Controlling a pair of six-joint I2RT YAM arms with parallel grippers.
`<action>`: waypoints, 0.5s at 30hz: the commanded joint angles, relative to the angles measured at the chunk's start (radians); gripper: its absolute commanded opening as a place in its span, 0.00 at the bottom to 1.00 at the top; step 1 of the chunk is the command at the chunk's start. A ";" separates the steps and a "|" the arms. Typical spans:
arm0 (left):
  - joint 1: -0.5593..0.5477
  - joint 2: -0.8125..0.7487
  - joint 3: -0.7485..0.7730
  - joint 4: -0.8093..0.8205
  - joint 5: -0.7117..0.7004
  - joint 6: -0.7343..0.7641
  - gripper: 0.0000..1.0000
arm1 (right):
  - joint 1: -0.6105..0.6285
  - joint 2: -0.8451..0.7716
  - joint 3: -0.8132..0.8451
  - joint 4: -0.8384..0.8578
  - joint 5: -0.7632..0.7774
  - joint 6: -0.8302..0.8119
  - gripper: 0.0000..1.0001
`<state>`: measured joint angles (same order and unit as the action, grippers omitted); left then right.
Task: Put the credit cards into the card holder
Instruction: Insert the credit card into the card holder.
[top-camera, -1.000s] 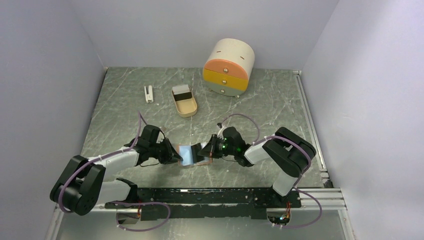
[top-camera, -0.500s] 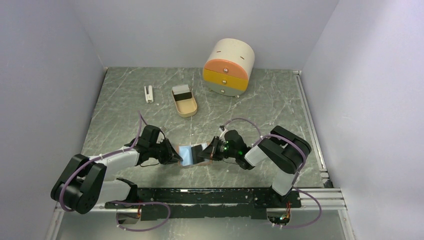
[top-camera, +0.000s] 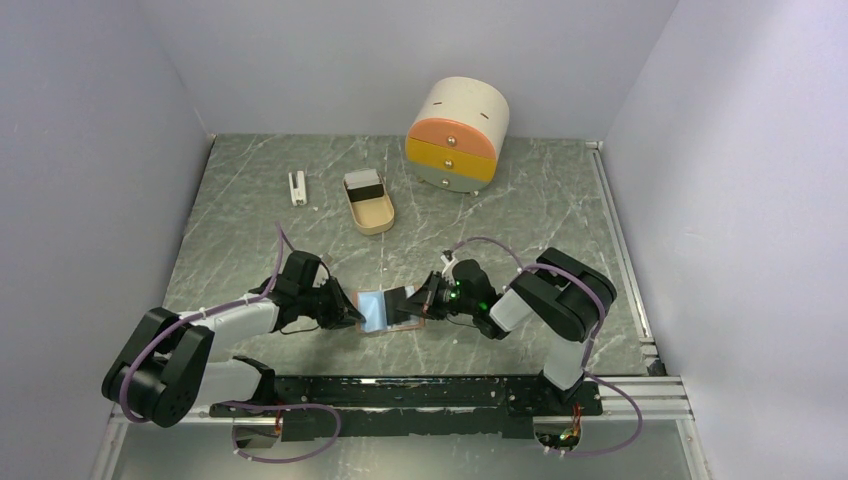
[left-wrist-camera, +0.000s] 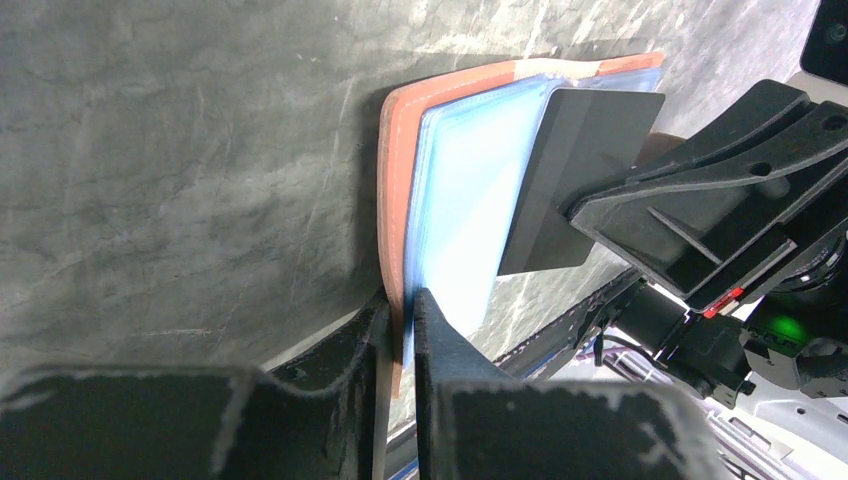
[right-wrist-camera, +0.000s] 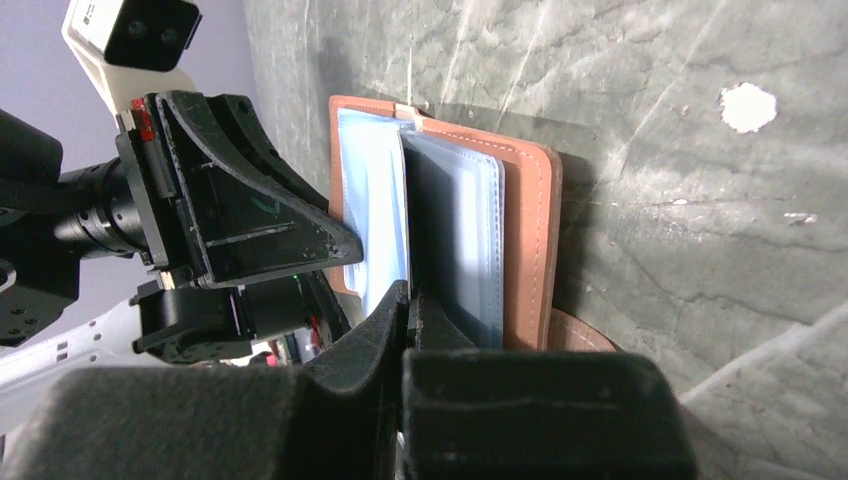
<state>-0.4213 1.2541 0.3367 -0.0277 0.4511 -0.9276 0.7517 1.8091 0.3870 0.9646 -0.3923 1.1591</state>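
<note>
One card holder (top-camera: 380, 312). Two grippers, one on either side of the card holder: left gripper (top-camera: 352, 313) at its left edge, right gripper (top-camera: 416, 300) at its right edge. One dark card (left-wrist-camera: 590, 140) over the card holder's clear pockets. Pockets stacked in leaves: at least two, exact number not countable. One beige oval tray (top-camera: 374, 215) well beyond the card holder, with one small stack of cards (top-camera: 364, 183) at its far end, number unclear. One small white block (top-camera: 297, 187), beyond the card holder and to the left. One round drawer unit (top-camera: 458, 105), beyond and to the right, with three coloured drawer fronts, one salmon, one yellow and one grey-green.
</note>
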 joint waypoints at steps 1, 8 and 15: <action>0.005 -0.002 -0.015 0.003 -0.002 0.012 0.16 | -0.012 0.025 0.011 -0.015 0.021 -0.020 0.00; 0.004 -0.005 -0.019 0.007 0.001 0.011 0.16 | -0.001 0.044 0.024 -0.023 0.023 -0.039 0.00; 0.004 0.008 -0.019 0.021 0.006 0.007 0.17 | 0.013 0.078 -0.022 0.089 -0.005 0.033 0.00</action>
<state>-0.4213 1.2545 0.3313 -0.0193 0.4515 -0.9279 0.7547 1.8423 0.4023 0.9966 -0.3935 1.1572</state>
